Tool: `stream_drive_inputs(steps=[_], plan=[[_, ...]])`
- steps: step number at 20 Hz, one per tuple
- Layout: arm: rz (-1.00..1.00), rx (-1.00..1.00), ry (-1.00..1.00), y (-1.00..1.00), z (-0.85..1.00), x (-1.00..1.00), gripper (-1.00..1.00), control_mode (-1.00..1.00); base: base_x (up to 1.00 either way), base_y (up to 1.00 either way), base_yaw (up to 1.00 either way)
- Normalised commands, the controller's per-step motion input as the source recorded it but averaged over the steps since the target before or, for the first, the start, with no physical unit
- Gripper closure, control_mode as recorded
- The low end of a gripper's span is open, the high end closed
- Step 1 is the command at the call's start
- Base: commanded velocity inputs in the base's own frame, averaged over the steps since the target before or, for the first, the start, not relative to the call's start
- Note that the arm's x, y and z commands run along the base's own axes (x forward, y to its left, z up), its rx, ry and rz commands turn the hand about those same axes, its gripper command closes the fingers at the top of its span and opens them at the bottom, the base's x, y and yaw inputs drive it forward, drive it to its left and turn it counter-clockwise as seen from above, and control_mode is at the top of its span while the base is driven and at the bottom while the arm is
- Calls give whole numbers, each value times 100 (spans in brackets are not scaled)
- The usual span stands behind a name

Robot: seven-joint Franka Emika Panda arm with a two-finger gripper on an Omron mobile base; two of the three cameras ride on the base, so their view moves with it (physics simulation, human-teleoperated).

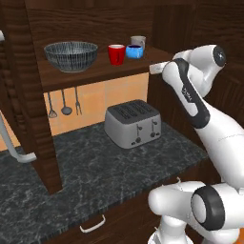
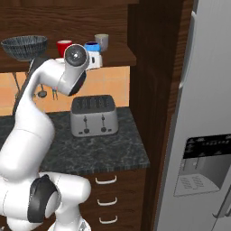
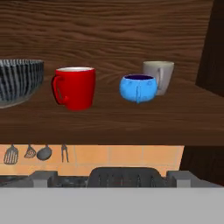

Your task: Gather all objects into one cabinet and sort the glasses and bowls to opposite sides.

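The tool point(image 3: 112, 181) is standing wide open, holding nothing, before the shelf point(image 3: 131, 122) edge. The bowl point(image 3: 17, 81) is sitting left; the red cup point(image 3: 75, 87), blue cup point(image 3: 138, 87) and grey cup point(image 3: 158, 75) right, with free room between.

Grey-blue bowl point(image 3: 17, 81) with fine dark stripes, glossy red cup point(image 3: 75, 87), bright blue cup point(image 3: 138, 87), pale grey mug point(image 3: 159, 75), dark brown wood cabinet point(image 3: 113, 33)

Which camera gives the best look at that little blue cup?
The hand view: the blue cup sits near and unobstructed, handle facing. The left base view shows it small and distant; in the right base view the arm partly covers it.
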Motion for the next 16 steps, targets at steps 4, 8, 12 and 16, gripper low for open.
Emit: stream_drive_inputs(steps=[4, 8, 12, 16], plan=[[0, 1, 6, -17, -84, -100, -100, -100, 0, 0, 0], [0, 0, 9, -10, -67, -89, -100, -100, 0, 0, 0], [0, 0, 1, 0, 0, 0, -100, -100, 0, 0, 0], [0, 0, 0, 0, 0, 0, -100, -100, 0, 0, 0]])
